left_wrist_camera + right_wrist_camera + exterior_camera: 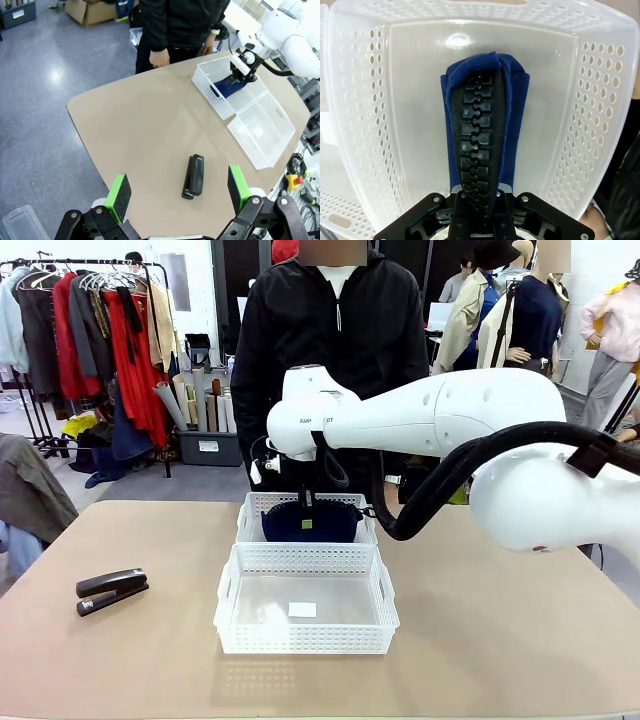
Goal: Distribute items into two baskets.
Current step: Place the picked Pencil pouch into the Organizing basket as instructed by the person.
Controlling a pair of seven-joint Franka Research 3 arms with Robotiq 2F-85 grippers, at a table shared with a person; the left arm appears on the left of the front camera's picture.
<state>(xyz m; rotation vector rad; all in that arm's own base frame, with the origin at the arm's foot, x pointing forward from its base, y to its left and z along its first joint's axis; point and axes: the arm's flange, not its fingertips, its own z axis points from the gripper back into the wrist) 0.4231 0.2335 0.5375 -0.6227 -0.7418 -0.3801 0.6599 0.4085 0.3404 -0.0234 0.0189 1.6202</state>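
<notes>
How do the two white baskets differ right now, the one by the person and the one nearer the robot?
The far basket holds the navy pouch, pinched at its zip by the right gripper; the near basket holds only a small white label on its bottom. The far basket sits next to the person, the near basket in front of it. Both are matching white trays with perforated sides.

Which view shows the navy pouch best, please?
The right wrist view: the pouch is close up, zip edge on. The front view partly hides it behind the basket wall; the left wrist view shows it small and distant.
</notes>
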